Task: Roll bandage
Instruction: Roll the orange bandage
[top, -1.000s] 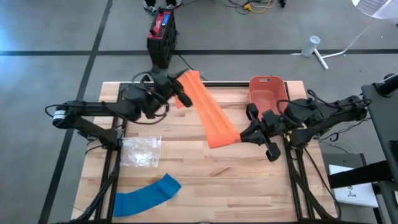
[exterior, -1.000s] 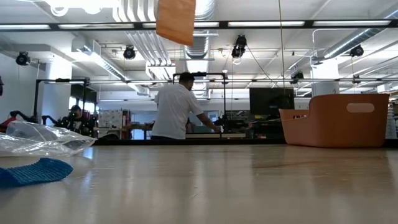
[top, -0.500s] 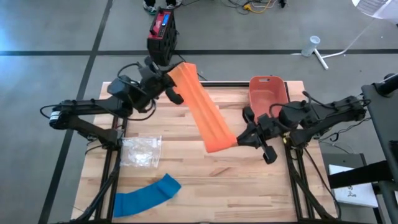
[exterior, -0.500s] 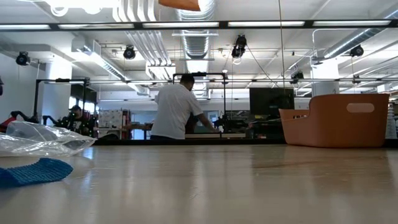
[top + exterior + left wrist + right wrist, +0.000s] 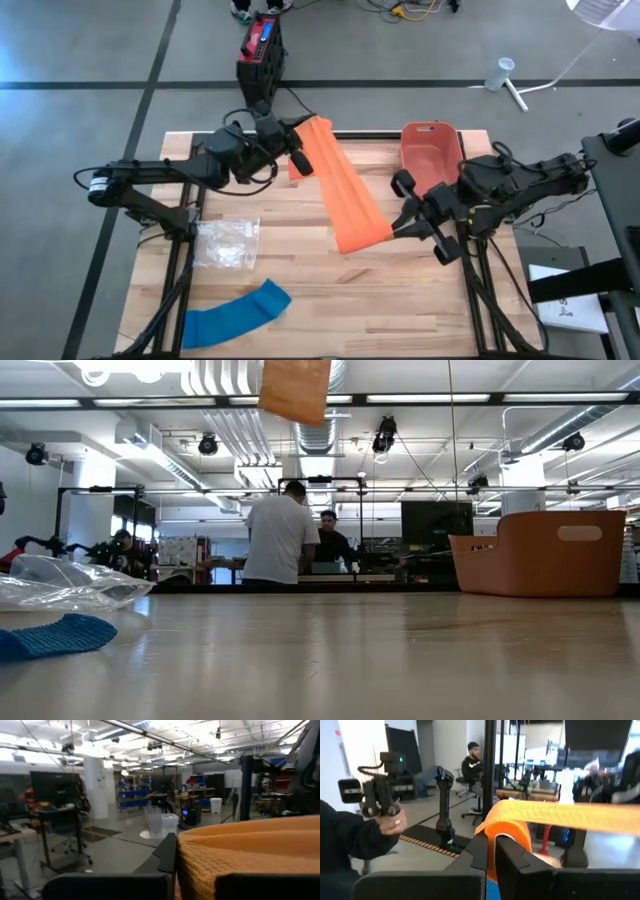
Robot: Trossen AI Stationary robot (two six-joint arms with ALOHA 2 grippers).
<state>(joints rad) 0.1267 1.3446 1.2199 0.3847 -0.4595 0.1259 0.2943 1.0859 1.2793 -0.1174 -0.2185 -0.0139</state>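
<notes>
A long orange bandage (image 5: 343, 190) hangs stretched in the air between my two grippers, clear of the wooden table (image 5: 330, 290). My left gripper (image 5: 300, 152) is shut on its far end, above the table's far edge. My right gripper (image 5: 398, 226) is shut on its near end, right of the table's middle. In the low view only a piece of the bandage (image 5: 295, 390) shows at the top, high above the tabletop. The left wrist view shows the bandage (image 5: 250, 855) running broad away from the fingers. In the right wrist view the band (image 5: 555, 815) runs off level. My left gripper pinches the bandage's far end (image 5: 192, 857) between its two fingers, coming level from the table's left side. The band leaves the fingers flat and wide, lifted clear. One finger (image 5: 167, 854) shows; the cloth covers the other. My right gripper pinches the bandage's near end (image 5: 501, 831) between its two fingers (image 5: 479, 851), coming level from the table's right side. The cloth bends over in a fold at the fingers. From there it runs off fairly taut, clear of the table.
A blue bandage (image 5: 235, 315) lies at the table's near left corner, and a clear plastic bag (image 5: 228, 243) lies beyond it. An orange-red bin (image 5: 432, 152) stands at the far right. People are in the room behind the table (image 5: 280, 540).
My left gripper swung toward the table's far left corner and then came back toward the right, carrying the bandage's far end with it. My right gripper shifted a little toward the table's near edge. The bandage stayed stretched and clear of the table, rising and then sinking again.
</notes>
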